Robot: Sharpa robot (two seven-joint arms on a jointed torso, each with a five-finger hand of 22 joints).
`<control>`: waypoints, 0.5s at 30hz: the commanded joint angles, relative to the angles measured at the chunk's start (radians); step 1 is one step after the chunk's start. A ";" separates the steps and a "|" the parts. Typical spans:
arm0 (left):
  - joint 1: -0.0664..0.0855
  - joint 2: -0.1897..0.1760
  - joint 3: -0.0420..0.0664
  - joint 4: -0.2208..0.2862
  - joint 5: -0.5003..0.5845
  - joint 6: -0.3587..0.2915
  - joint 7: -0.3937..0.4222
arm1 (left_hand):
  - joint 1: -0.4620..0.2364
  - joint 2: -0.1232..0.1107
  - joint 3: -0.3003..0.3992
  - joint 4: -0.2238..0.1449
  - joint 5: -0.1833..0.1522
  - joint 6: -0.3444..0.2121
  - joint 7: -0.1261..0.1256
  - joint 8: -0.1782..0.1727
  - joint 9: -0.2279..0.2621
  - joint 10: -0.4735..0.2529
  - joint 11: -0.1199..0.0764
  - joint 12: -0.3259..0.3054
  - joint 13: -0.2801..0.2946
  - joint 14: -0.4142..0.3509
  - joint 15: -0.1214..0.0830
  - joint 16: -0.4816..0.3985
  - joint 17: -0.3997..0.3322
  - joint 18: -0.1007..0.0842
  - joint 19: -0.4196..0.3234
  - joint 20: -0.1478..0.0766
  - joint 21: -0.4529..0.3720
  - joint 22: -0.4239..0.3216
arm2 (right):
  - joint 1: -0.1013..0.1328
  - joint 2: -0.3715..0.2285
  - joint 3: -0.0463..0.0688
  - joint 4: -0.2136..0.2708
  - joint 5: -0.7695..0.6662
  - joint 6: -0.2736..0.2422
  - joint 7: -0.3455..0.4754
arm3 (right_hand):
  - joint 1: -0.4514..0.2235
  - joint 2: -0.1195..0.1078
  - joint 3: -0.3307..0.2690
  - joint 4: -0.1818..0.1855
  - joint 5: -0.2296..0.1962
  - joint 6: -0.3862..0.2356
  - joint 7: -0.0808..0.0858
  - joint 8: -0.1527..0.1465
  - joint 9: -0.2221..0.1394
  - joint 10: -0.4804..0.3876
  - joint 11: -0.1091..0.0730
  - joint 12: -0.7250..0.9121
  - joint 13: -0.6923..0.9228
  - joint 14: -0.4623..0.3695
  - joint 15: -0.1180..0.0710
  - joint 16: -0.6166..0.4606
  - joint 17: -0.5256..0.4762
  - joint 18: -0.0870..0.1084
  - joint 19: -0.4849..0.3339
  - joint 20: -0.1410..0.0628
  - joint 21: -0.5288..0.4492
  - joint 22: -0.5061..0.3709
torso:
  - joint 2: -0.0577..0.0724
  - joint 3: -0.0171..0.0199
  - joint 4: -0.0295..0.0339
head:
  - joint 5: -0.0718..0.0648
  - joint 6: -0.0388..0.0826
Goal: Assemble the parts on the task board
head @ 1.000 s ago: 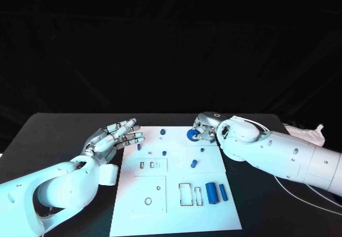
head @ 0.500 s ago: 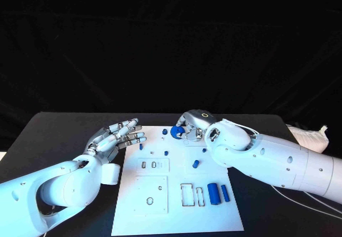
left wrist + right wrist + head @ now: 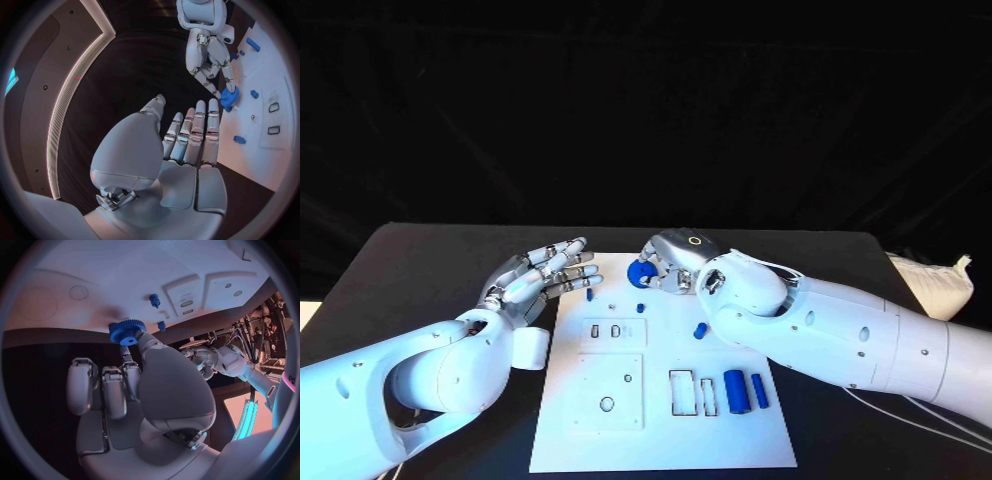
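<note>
1. Black table (image 3: 430,262), dark backdrop; white task board (image 3: 661,420) lower centre.
2. Two blue cylinders (image 3: 736,390) lie at its lower right.
3. Right hand (image 3: 678,262) pinches blue gear (image 3: 643,273) above the board's top edge; left hand (image 3: 538,280) spread, empty.

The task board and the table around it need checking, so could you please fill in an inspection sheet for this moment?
Surface: black table, bare where it shows.
Job's things: white task board; blue gear pinched above its far edge; two blue cylinders near its right side; small blue pegs further up.
Clutter: crumpled white bag at the table's right edge.
Hands: left hand holds nothing, fingers extended; right hand pinches the gear.
Cables: white cable beside the right arm.
Surroundings: dark backdrop.
</note>
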 commanded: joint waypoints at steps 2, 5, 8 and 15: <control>0.001 0.003 0.001 0.000 0.002 0.016 0.006 | 0.003 0.008 -0.001 -0.007 -0.004 -0.001 0.057 -0.002 0.000 -0.006 0.002 -0.007 0.000 0.004 0.004 -0.006 -0.002 0.018 0.008 -0.002 -0.007 -0.001 | -0.001 0.020 -0.006 -0.019 -0.027 0.028 -0.006 | -0.009 0.001 0.007 0.001 0.003 0.054 -0.031 0.005 0.012 0.008 -0.006 -0.006 0.111 0.093 -0.006 0.005 0.208 -0.014 0.007 0.002 0.004 0.000 | 0.000 -0.0001 -0.0011 | 0.003 -0.003; 0.001 0.004 0.001 0.000 0.002 0.016 0.006 | 0.003 0.008 -0.001 -0.007 -0.004 -0.001 0.057 -0.002 0.000 -0.006 0.002 -0.007 0.000 0.004 0.004 -0.006 -0.002 0.018 0.008 -0.002 -0.007 -0.001 | -0.002 0.034 -0.011 -0.032 -0.027 0.036 -0.005 | -0.012 0.000 0.008 0.002 0.002 0.054 -0.031 0.004 0.012 0.008 -0.006 -0.006 0.111 0.093 -0.006 0.005 0.208 -0.014 0.008 0.002 0.004 0.001 | 0.000 0.0005 -0.0015 | 0.005 -0.005; 0.001 0.005 0.001 -0.001 0.002 0.016 0.006 | 0.003 0.008 -0.001 -0.007 -0.004 -0.001 0.057 -0.002 0.000 -0.006 0.002 -0.007 0.000 0.004 0.004 -0.006 -0.002 0.018 0.008 -0.002 -0.007 -0.001 | -0.003 0.047 -0.015 -0.047 -0.027 0.041 -0.006 | -0.012 0.000 0.008 0.003 0.002 0.054 -0.031 0.004 0.012 0.008 -0.006 -0.006 0.111 0.093 -0.006 0.005 0.208 -0.014 0.008 0.002 0.004 0.001 | -0.001 0.0005 -0.0019 | 0.008 -0.005; 0.001 0.006 0.001 -0.001 0.002 0.016 0.005 | 0.004 0.008 -0.001 -0.008 -0.004 -0.001 0.057 -0.002 0.000 -0.006 0.002 -0.007 0.000 0.004 0.005 -0.006 -0.002 0.018 0.008 -0.002 -0.007 -0.002 | -0.003 0.067 -0.019 -0.076 -0.030 0.049 -0.014 | -0.021 -0.005 0.012 0.005 -0.008 0.047 -0.028 -0.002 0.011 0.003 -0.004 -0.016 0.105 0.092 -0.006 0.004 0.205 -0.013 0.005 0.002 0.002 -0.002 | -0.002 0.0000 -0.0022 | 0.009 -0.007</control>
